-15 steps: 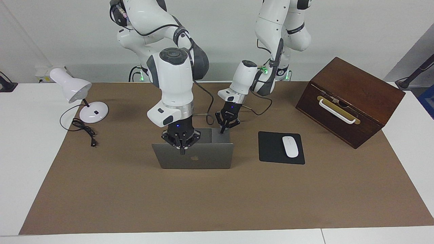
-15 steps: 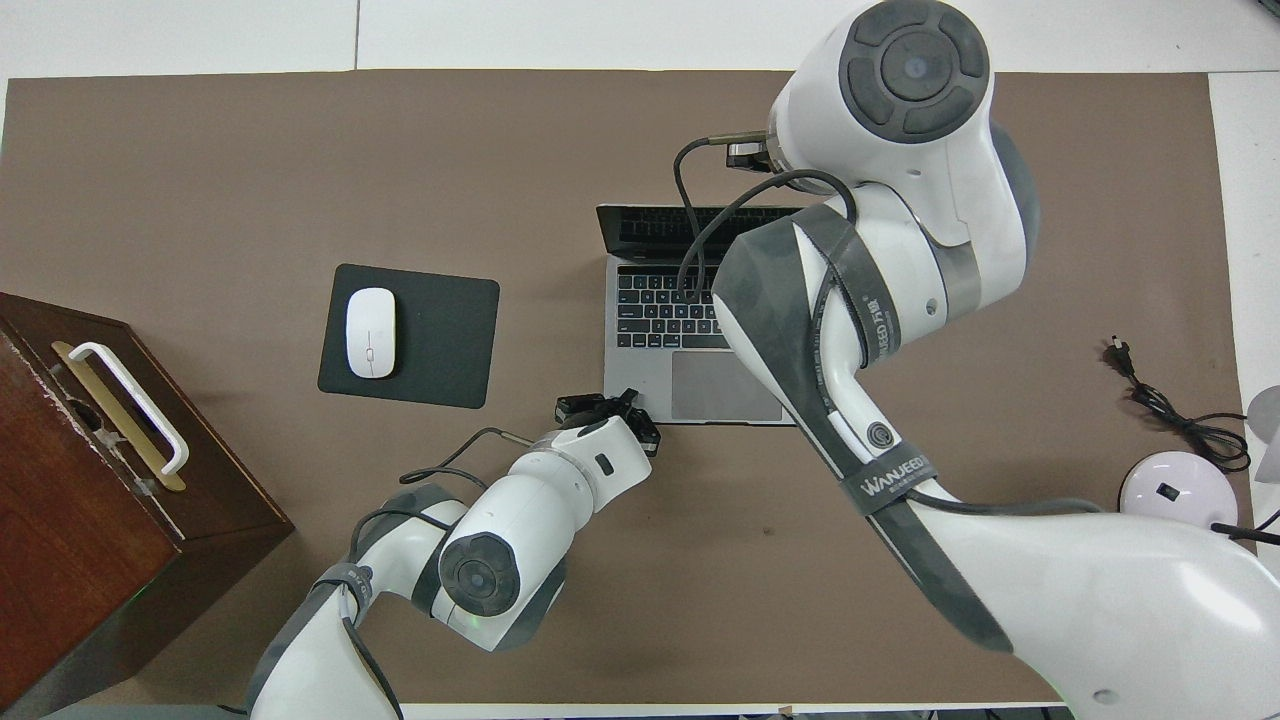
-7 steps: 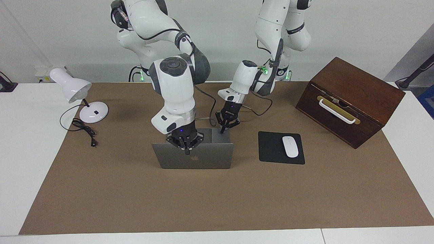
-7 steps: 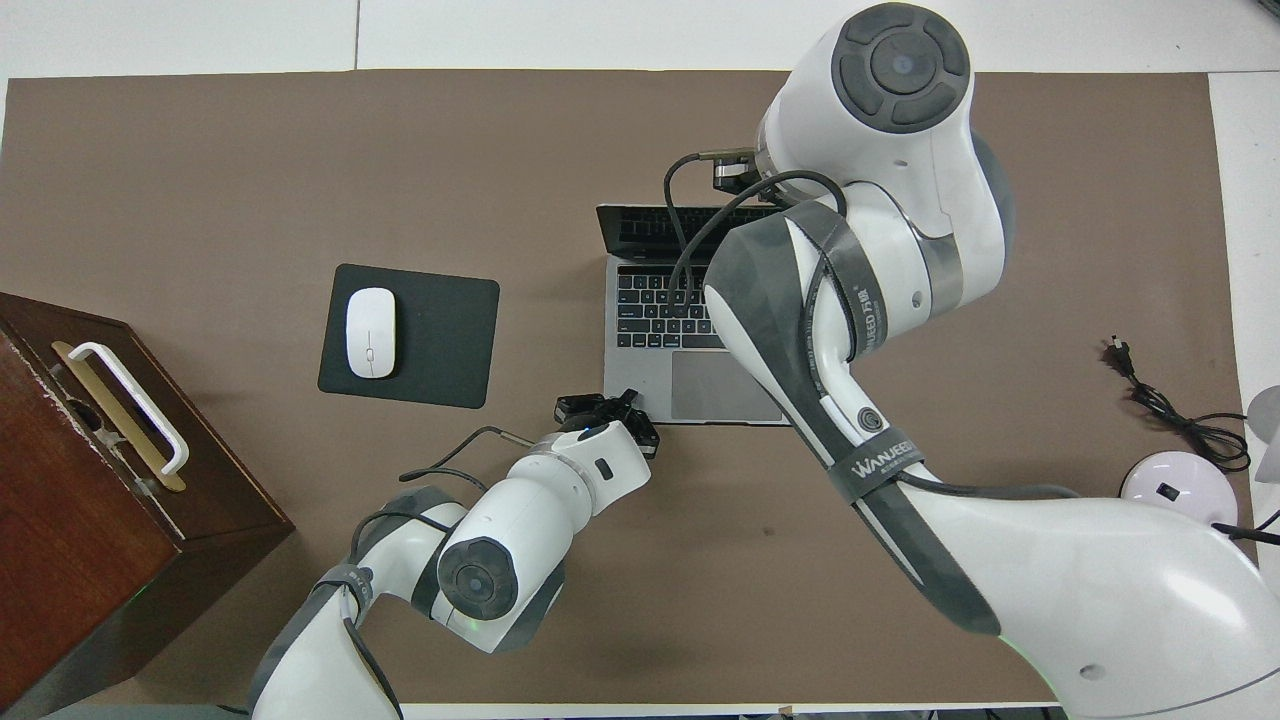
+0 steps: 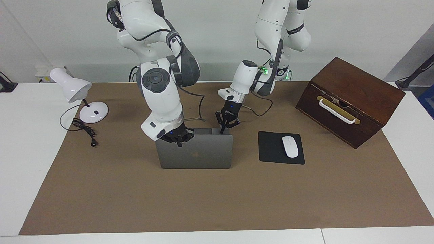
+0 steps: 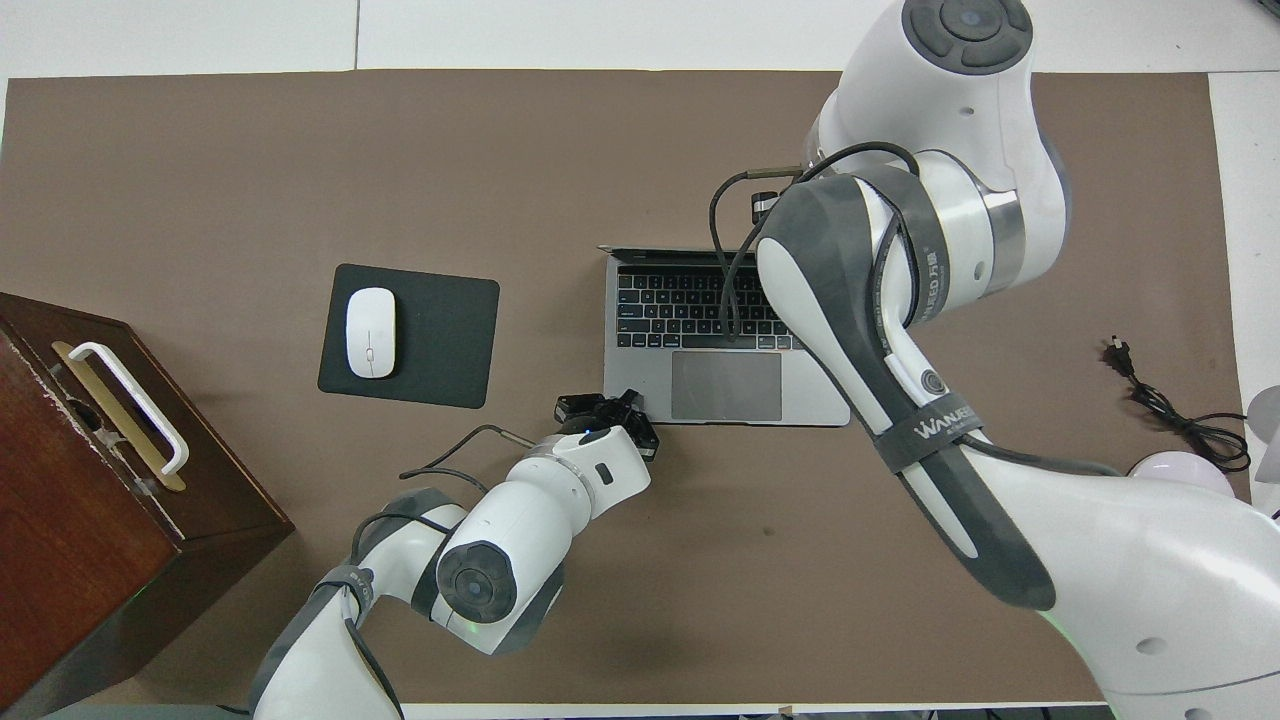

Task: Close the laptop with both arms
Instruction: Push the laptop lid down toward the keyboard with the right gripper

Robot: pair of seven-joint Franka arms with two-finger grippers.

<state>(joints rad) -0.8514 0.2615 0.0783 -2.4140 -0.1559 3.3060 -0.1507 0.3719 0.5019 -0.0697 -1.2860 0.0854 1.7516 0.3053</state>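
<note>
The grey laptop (image 5: 203,156) stands half open in the middle of the brown mat, its logo lid tilted toward the robots. In the overhead view the laptop's keyboard and trackpad (image 6: 725,385) show, and the lid is only a thin edge. My right gripper (image 5: 178,143) is shut, its tips pressed on the lid's outer face near the top edge, toward the right arm's end. From above it is hidden under its own arm. My left gripper (image 5: 222,130) (image 6: 612,408) is shut, its tips down on the base's corner nearest the robots, at the left arm's end.
A black mouse pad (image 5: 271,150) with a white mouse (image 5: 290,146) lies beside the laptop toward the left arm's end. A brown wooden box (image 5: 349,101) with a white handle stands past it. A white desk lamp (image 5: 79,91) and its cord (image 5: 83,130) sit at the right arm's end.
The right gripper has pushed the lid's top toward the robots, so the lid leans further over the keyboard. The left gripper has stayed on the base's corner.
</note>
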